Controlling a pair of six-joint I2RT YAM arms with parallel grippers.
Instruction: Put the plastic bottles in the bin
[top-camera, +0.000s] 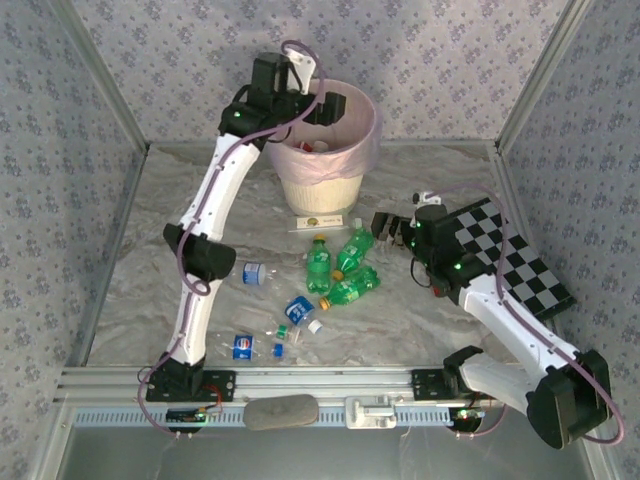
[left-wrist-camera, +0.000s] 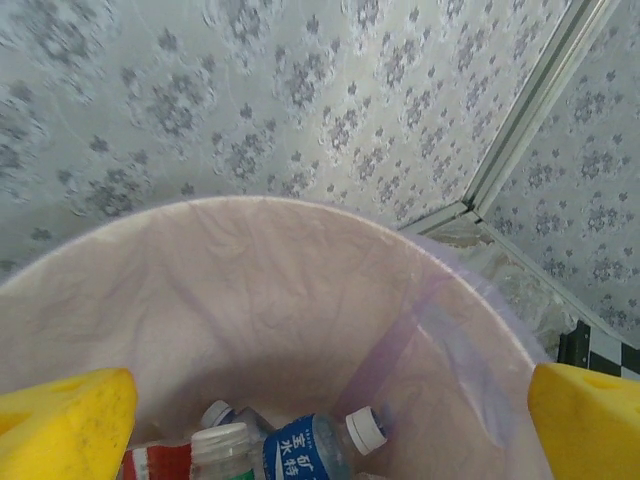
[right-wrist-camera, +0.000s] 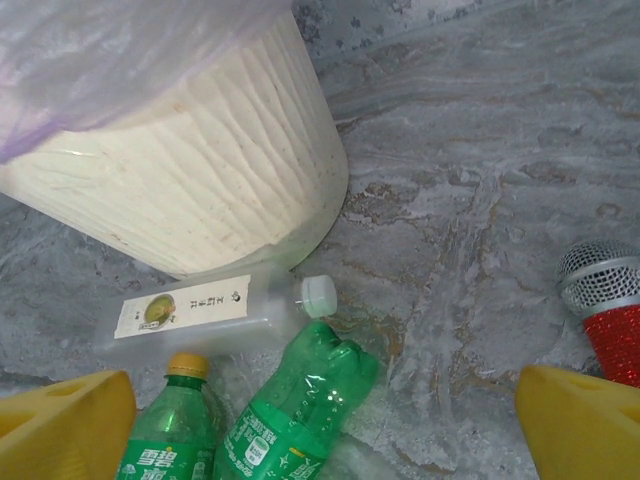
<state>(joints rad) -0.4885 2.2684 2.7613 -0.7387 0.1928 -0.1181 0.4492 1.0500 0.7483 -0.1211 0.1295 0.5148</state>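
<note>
1. The left gripper (left-wrist-camera: 325, 415) hangs over the bin (top-camera: 320, 185) at top centre of the overhead view. Its jaws are wide apart with nothing between them. The right gripper (right-wrist-camera: 320, 425) is equally wide and empty, well above the desk, just right of the green bottles (top-camera: 318, 262) mid-frame.
2. Task items: a blue-label bottle (left-wrist-camera: 305, 450) and a couple more lie in the bin bottom. On the desk (top-camera: 400, 330) are three green ones in a cluster, with three clear blue-label bottles (top-camera: 255, 273) to their lower left.
3. Risk: the green bottles lie touching and angled across each other, so closing on one likely shoves a neighbour or pinches two.
4. Risk: the crumpled green bottle (right-wrist-camera: 300, 400) looks soft and may squirm out of a grip.
5. Risk: the right gripper works near the bin's foot and a red microphone (right-wrist-camera: 605, 320) at the right edge, so a wide sweep could knock either.
6. Risk: the left arm could snag the pink bag (top-camera: 365, 135) on the rim when pulling out.
7. A flat clear bottle (right-wrist-camera: 190, 315) with a white cap and label lies against the bin's foot.
8. Hidden: most of the bin's contents are cut off by the frame edge. The loose caps (top-camera: 315, 325) are too small to read.
</note>
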